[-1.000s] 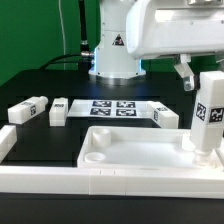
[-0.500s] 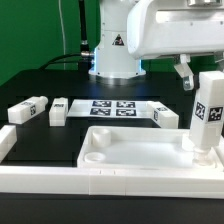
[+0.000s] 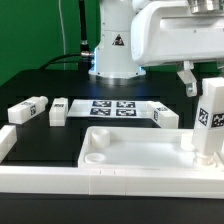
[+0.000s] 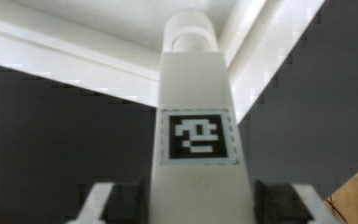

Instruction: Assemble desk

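My pincer (image 4: 190, 208) grips the leg (image 3: 210, 120), which stands upright in the corner of the tabletop (image 3: 130, 178) on the exterior view's right. Since the earlier frame the leg is a little lower and further toward that side.

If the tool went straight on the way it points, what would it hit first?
Likely the tabletop corner below, where the leg that the tool grips stands. The depth is unclear.

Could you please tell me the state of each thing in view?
pincer: shut on the held leg.
held leg: upright, lower end at the tabletop's corner on the exterior view's right.
tabletop: flat, rim up.
loose legs: three, lying down, unattached.
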